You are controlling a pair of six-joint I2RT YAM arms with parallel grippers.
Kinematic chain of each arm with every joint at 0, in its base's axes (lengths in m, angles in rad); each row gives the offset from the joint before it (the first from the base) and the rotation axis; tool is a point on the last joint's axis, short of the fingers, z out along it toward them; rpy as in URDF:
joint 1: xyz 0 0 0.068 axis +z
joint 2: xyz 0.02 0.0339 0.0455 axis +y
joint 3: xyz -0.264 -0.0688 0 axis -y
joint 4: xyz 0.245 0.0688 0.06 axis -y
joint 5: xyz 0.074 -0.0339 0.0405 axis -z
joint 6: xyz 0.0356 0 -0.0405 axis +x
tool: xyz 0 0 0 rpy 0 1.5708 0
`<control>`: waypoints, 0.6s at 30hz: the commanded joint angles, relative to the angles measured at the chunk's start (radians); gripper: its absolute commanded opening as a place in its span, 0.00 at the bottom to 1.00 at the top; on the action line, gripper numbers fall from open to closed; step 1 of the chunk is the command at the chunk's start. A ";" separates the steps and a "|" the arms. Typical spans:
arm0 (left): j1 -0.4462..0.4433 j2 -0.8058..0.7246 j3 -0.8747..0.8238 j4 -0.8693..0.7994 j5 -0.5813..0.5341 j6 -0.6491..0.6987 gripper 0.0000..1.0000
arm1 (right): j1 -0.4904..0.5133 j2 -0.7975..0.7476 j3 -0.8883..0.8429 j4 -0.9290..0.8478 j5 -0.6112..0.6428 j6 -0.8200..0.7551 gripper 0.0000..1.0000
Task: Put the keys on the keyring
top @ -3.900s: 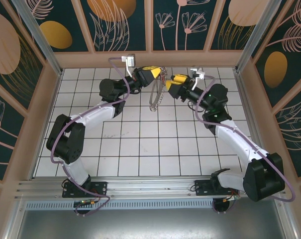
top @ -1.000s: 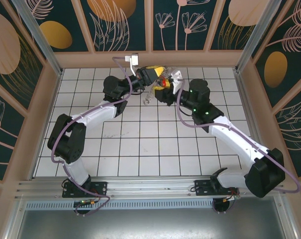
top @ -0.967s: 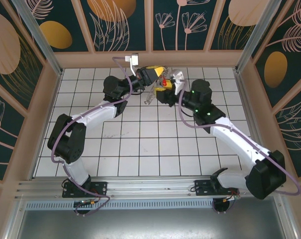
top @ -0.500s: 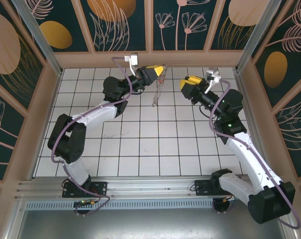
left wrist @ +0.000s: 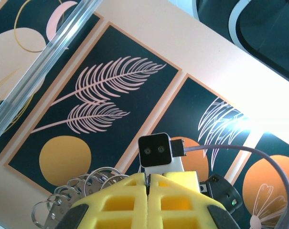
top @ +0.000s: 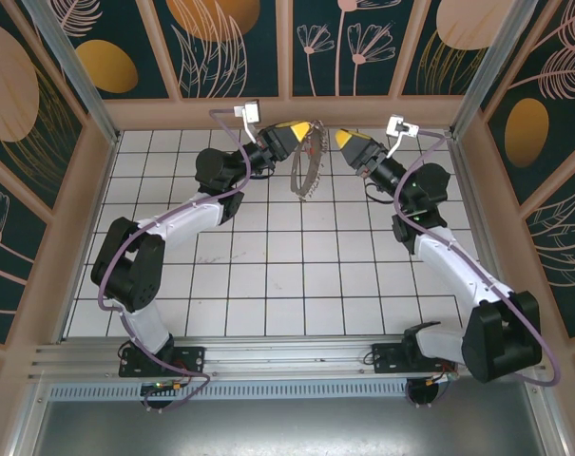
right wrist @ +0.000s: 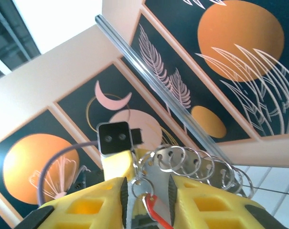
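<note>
The keyring [top: 303,173], a chain of several linked silver rings, hangs from my left gripper [top: 309,129] above the far middle of the table. In the left wrist view that gripper [left wrist: 146,177] is shut, with a thin bit of metal pinched at its tip and the rings [left wrist: 80,190] bunched to its left. My right gripper [top: 341,139] points at the chain from the right. The right gripper [right wrist: 146,180] is partly open and holds no key. A small ring [right wrist: 141,190] and a red tag [right wrist: 154,210] show in the gap between its fingers. The keyring [right wrist: 197,160] hangs just beyond.
The white tiled table [top: 287,275] lies below both arms. Patterned walls [top: 230,47] and a metal corner post [top: 477,66] stand close behind the raised grippers. The left arm's wrist camera [right wrist: 113,138] faces my right gripper.
My right gripper has moved up and left, back toward the hanging chain, and its jaws have narrowed. The left gripper stays shut; the chain has swung slightly.
</note>
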 commanded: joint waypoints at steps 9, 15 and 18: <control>-0.008 0.033 -0.017 0.131 -0.077 -0.103 0.00 | 0.034 0.105 0.079 0.228 -0.011 0.152 0.26; -0.010 0.041 -0.017 0.135 -0.080 -0.110 0.00 | 0.065 0.156 0.112 0.237 -0.005 0.158 0.26; -0.010 0.044 -0.016 0.139 -0.083 -0.112 0.00 | 0.077 0.174 0.117 0.241 0.000 0.162 0.26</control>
